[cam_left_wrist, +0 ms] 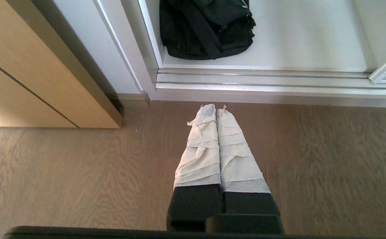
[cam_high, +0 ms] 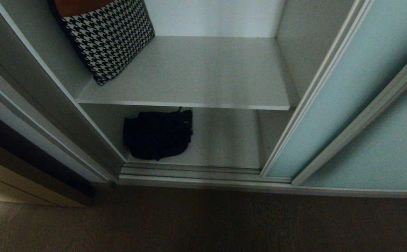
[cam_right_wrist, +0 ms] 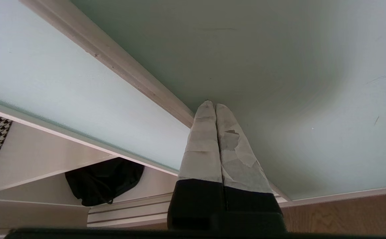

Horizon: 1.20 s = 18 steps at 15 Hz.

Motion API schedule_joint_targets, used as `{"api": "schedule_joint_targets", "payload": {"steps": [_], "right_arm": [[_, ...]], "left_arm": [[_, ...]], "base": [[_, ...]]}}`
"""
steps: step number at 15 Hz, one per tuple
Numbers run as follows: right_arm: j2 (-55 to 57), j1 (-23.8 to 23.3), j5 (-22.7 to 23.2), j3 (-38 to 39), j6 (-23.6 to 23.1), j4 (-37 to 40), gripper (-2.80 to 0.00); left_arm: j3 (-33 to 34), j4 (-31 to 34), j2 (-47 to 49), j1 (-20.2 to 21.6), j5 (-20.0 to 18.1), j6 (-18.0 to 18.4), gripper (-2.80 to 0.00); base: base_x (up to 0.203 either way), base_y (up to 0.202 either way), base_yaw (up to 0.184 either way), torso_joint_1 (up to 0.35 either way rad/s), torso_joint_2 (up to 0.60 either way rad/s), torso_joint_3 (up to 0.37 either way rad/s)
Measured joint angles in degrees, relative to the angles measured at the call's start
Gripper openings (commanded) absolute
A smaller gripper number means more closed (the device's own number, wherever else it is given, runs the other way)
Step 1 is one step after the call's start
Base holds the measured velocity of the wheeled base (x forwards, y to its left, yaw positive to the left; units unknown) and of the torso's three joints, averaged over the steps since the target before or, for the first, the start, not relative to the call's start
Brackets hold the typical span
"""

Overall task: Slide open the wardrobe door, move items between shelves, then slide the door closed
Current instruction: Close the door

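The sliding wardrobe door (cam_high: 336,98) of pale blue-green frosted glass stands slid to the right, leaving the bay open. A bulky black bag (cam_high: 158,134) with a broad strap lies on the lower shelf (cam_high: 224,140), toward its left. The upper shelf (cam_high: 206,73) is bare apart from a houndstooth bag at its left. Neither arm is in the head view. My right gripper (cam_right_wrist: 211,104) is shut and empty, its tips close to the duller twin panel (cam_right_wrist: 279,83), just beside that panel's frame strip (cam_right_wrist: 129,73). My left gripper (cam_left_wrist: 215,108) is shut and empty over the wooden floor, short of the track.
A black-and-white houndstooth bag (cam_high: 109,38) leans in the upper shelf's left corner. The ribbed silver floor track (cam_high: 189,173) runs along the bay's front. A light wooden cabinet (cam_left_wrist: 30,83) stands left of the wardrobe. Brown wood floor (cam_high: 203,224) lies in front.
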Motion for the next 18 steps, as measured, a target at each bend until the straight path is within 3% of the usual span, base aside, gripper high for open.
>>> {"api": "schedule_joint_targets", "payload": {"steps": [8,16,18], "right_arm": [[-0.86,5.26,-0.09,0.32,-0.63,0.02,-2.80],[-5.73,24.06,-0.33,5.10,-4.38,0.11,-2.80],[-8.05,26.27,-0.10,6.34,-4.50,0.06,-2.80]], "left_arm": [[0.00,0.00,0.00,0.00,0.01,-0.02,-2.80],[0.00,0.02,0.00,0.00,-0.02,0.00,-2.80],[0.00,0.00,0.00,-0.04,0.01,-0.02,-2.80]], "base": [[0.000,0.000,0.000,0.000,0.00,0.000],[0.000,0.000,0.000,0.000,0.00,0.000],[0.000,0.000,0.000,0.000,0.00,0.000]]}}
